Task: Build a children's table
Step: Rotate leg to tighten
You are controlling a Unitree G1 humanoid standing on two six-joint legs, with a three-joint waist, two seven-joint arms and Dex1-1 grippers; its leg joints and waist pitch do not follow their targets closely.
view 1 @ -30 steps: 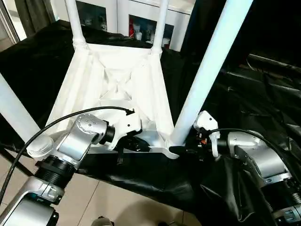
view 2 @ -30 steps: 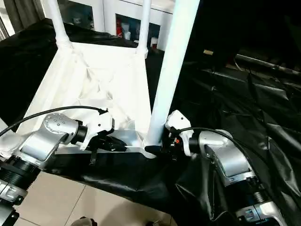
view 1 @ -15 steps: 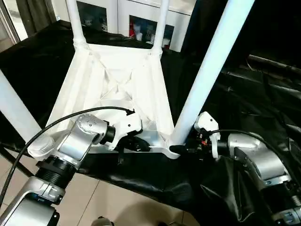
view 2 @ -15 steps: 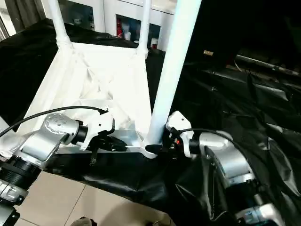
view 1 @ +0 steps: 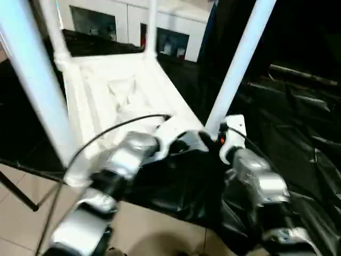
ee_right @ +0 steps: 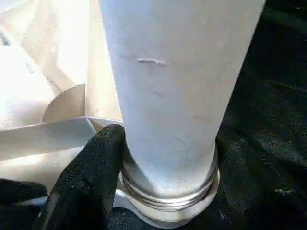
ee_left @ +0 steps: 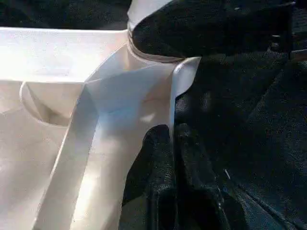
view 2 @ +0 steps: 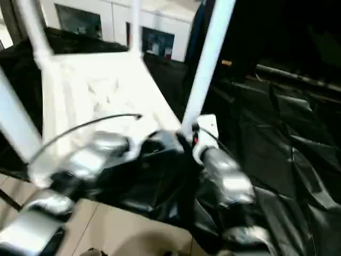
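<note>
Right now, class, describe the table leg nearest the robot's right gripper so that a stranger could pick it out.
Find the upturned white tabletop on the black sheet. At its near right corner a leg rises from its socket; unlike the other three, it has the right gripper at its base.

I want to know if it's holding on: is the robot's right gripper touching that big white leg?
Touching. In the right wrist view, one black finger presses against the side of the white leg just above its socket, with no gap between them.
</note>
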